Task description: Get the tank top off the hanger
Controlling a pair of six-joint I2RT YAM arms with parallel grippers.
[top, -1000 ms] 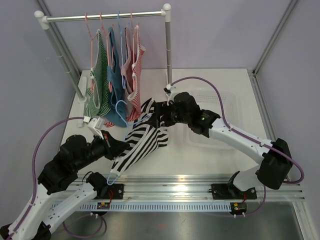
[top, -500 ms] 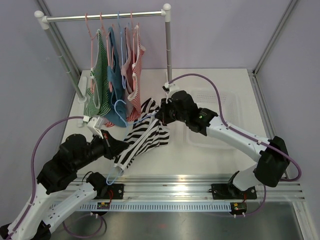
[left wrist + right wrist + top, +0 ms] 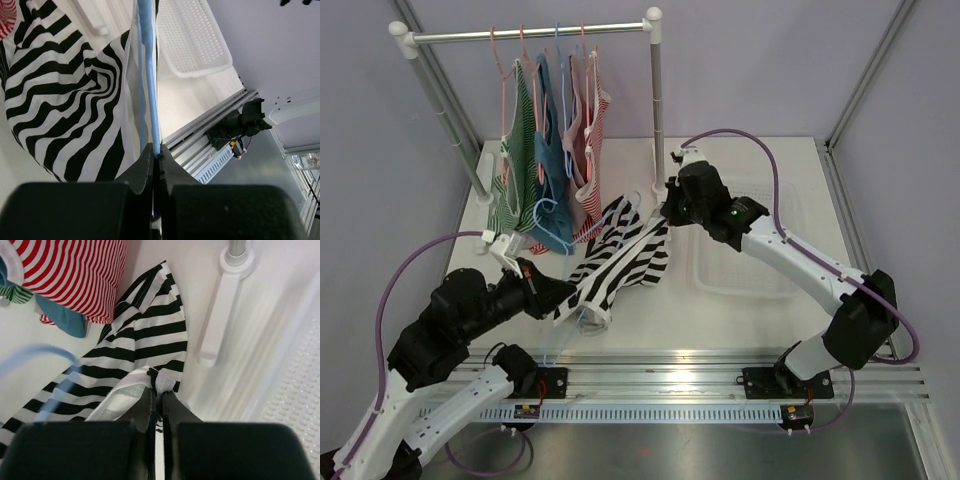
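Left hand [image 3: 156, 154] clenched on blue hanger [image 3: 148, 75], anchoring it; right hand [image 3: 159, 396] pinching tank top [image 3: 150, 335] edge, likely for pulling fabric off.

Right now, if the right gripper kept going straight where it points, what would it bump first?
The striped tank top: the right gripper is pinching its fabric, and more of it lies straight ahead. Beyond that is probably the white table, though depth is unclear.

Right gripper [image 3: 667, 212] has clamped the tank top [image 3: 620, 265], pulling it rearward.
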